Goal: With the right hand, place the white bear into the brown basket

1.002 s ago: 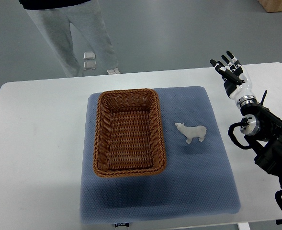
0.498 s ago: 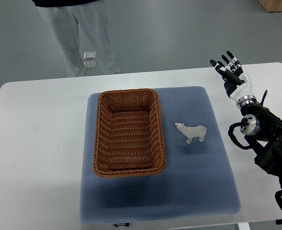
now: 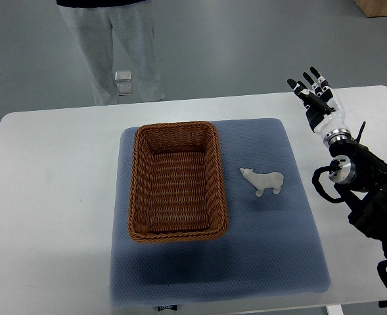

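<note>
White bear on mat, beside basket | right hand well apart | fingers spread, empty

Right arm enters from the right edge of the frame, dark forearm running up along the right side of the table with cabling looped near the wrist. Right hand sits above the table's far right corner, white-backed palm, black fingers spread and extended toward the far edge, pointing away from the robot. Hand holds nothing and touches nothing. Left arm and hand do not show in the top view.
</note>
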You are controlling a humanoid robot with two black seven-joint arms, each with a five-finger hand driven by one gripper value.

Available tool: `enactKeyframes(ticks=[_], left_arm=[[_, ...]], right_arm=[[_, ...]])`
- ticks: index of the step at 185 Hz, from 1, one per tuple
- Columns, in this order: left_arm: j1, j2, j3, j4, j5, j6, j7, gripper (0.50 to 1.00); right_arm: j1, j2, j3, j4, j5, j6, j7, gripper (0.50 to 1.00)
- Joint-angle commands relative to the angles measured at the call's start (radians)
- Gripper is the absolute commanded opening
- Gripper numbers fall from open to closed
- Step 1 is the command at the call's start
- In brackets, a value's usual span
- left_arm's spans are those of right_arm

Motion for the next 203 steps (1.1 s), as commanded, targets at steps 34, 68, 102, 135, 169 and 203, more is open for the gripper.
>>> enactKeyframes(ticks=[34, 68, 102, 135, 169, 203], left_arm=[[0.000, 0.000, 0.000, 0.000, 0.000, 0.000, 0.000, 1.000], [-0.002, 0.000, 0.000, -0.002, 0.000, 0.000, 0.000, 1.000], [-0.012, 0.000, -0.002, 0.000, 0.000, 0.000, 0.000, 1.000], [-0.014, 0.000, -0.002, -0.002, 0.000, 0.001, 0.001, 1.000], [-0.012, 0.000, -0.002, -0.002, 0.000, 0.000, 0.000, 1.000], [-0.012, 0.000, -0.002, -0.002, 0.000, 0.000, 0.000, 1.000]], right_arm=[[0.004, -0.020, -0.002, 0.050, -0.003, 0.001, -0.012, 0.924], [0.027, -0.044, -0.022, 0.054, -0.017, 0.008, -0.014, 0.924], [0.047, -0.096, -0.062, 0.090, -0.041, 0.015, -0.014, 0.921], [0.055, -0.164, -0.175, 0.189, -0.152, 0.023, -0.014, 0.921], [0.087, -0.216, -0.273, 0.194, -0.406, 0.074, -0.014, 0.921], [0.166, -0.313, -0.375, 0.229, -0.590, 0.143, -0.018, 0.919]])
